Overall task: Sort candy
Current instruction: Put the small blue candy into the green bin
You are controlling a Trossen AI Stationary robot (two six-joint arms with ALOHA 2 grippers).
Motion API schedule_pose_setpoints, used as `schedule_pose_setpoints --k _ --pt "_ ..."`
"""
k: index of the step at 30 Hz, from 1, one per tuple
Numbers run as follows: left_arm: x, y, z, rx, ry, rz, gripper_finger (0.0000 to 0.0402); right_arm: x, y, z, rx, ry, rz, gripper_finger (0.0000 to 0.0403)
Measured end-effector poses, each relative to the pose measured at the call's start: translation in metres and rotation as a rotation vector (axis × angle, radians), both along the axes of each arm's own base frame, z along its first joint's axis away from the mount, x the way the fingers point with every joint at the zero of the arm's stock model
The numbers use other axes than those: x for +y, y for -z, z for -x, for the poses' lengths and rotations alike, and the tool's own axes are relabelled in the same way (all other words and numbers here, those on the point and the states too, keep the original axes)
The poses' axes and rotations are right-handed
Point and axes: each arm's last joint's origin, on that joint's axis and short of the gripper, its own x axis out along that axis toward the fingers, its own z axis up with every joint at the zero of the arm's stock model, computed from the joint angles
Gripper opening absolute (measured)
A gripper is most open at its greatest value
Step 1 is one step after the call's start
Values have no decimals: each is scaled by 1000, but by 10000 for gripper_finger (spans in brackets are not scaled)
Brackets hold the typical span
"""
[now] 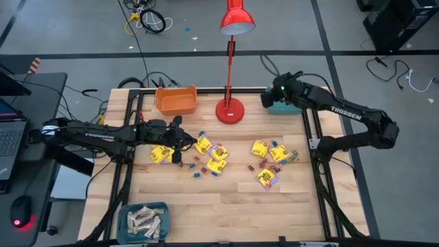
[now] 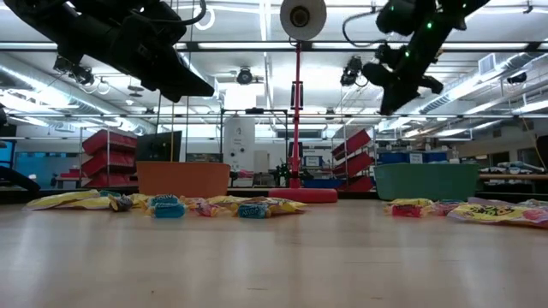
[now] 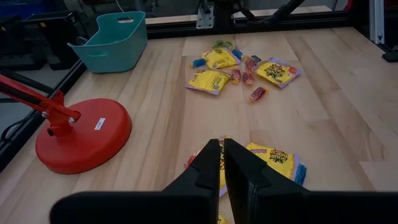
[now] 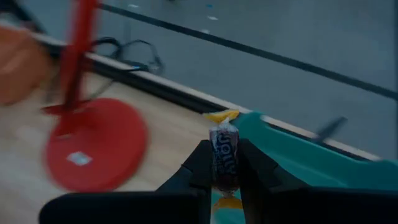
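Sorting looks barely half done: at the surface's front-left corner a teal bin [image 1: 144, 221] already holds pale bars, while the left gripper [image 1: 184, 136], clenched and empty, hovers over yellow packets [image 1: 212, 152] scattered mid-surface. An orange bin [image 1: 176, 99] and red lamp [image 1: 230, 110] stand along the back edge. The right gripper [image 4: 225, 163] grasps 1 dark wrapped candy [image 4: 224, 158] above the back-right teal tub [image 3: 114, 40].

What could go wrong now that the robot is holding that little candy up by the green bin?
The right gripper pinches a small dark wrapped candy right at the teal bin's rim, so a drop here might land outside on the table. The red lamp base sits close; the arm could bump it.
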Motion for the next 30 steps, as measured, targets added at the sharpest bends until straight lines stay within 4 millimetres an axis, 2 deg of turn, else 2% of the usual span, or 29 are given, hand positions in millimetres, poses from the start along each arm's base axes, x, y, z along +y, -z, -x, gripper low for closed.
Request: schedule_pose_setpoints --k 8,21,30 --pt "0 0 0 0 0 0 23 -27 30 15 45 134 -115 45" --pt "0 0 0 0 0 1 23 -38 79 30 92 278 -261 45" --pt "0 0 0 1 0 1 23 -53 105 33 140 324 -298 45"
